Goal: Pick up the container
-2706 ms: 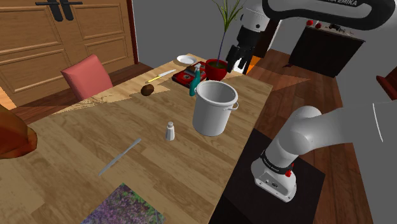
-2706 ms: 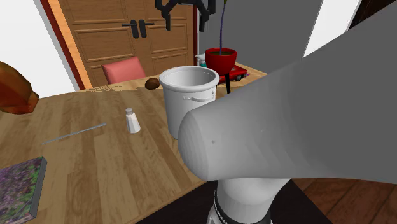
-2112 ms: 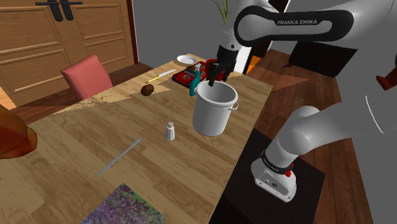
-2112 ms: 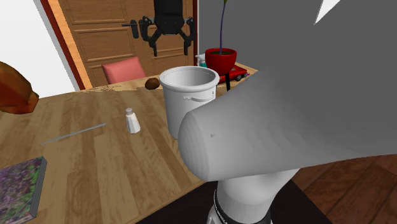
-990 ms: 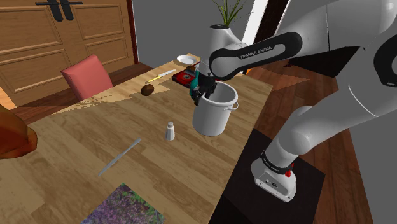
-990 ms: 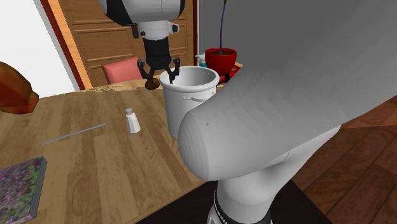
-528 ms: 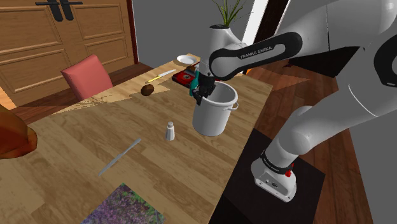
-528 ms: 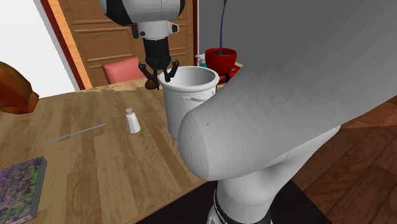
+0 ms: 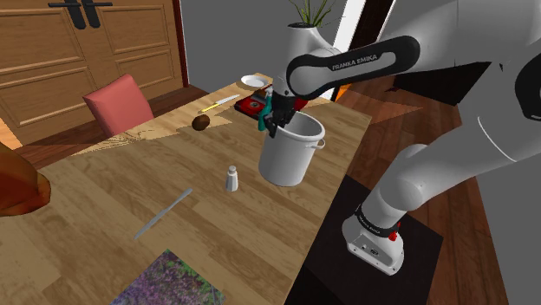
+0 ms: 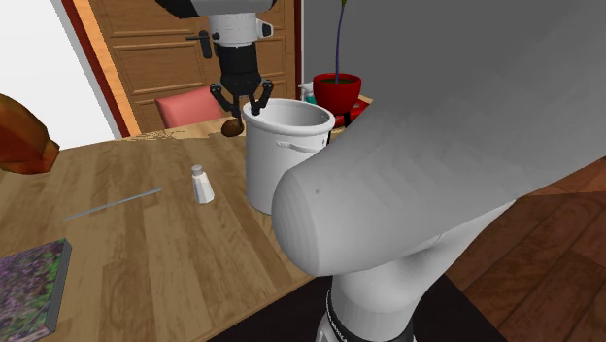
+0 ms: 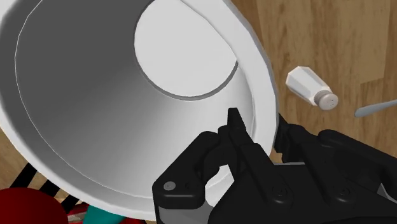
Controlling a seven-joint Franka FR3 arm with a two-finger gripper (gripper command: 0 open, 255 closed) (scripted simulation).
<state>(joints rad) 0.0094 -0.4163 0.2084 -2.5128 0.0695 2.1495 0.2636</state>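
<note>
The arm's point(image 9: 347, 62) dark forearm band reads "FRANKA EMIKA" in white letters.

The shoulder camera sits high, beside and a little behind my stand point(image 9: 342, 251). It looks down across the table point(image 9: 130, 199) toward the wooden doors point(image 9: 87, 52). The second camera is low and close behind my elbow point(image 10: 437, 194), facing those same doors, with my arm covering its right half. The wrist camera rides on my hand and looks past my gripper point(image 11: 257, 124), very near, into the bucket point(image 11: 95, 108). All three views share the bucket and the salt shaker point(image 11: 312, 88).
</note>
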